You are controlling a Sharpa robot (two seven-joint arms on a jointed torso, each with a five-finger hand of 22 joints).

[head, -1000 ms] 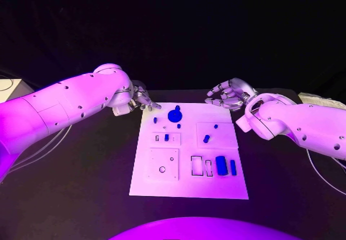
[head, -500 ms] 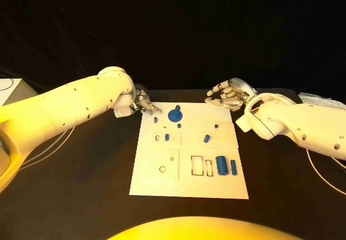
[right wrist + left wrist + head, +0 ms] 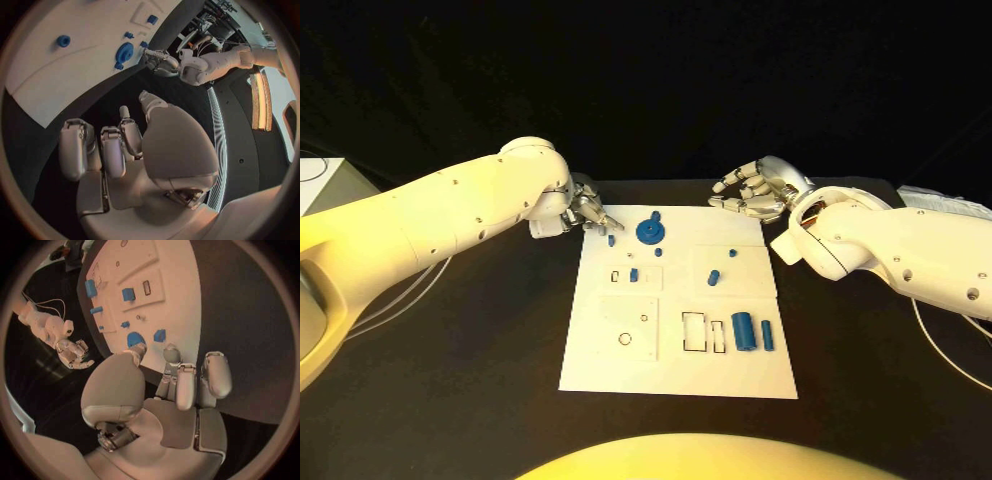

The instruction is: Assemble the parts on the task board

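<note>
The white task board (image 3: pixel 678 350) lies in the middle of the black table. A round blue part (image 3: pixel 649 231) sits near its far edge, with a small blue peg (image 3: pixel 612 240) to its left. My left hand (image 3: pixel 584 212) hovers at the board's far left corner, fingers stretched toward that peg (image 3: pixel 160 335) and holding nothing. My right hand (image 3: pixel 754 192) hangs off the far right corner over the bare table, fingers loosely bent and empty. A thick blue cylinder (image 3: pixel 743 331) and a thin blue bar (image 3: pixel 766 334) lie near the board's right side.
More small blue pegs (image 3: pixel 714 277) stand in the middle of the board, and rectangular slots (image 3: pixel 692 331) open beside the cylinder. A pale box (image 3: pixel 318 180) sits at the table's far left, and cables (image 3: pixel 942 350) trail at the right.
My left hand has crept a little nearer the small peg at the board's far left corner. The right hand has stayed put.
</note>
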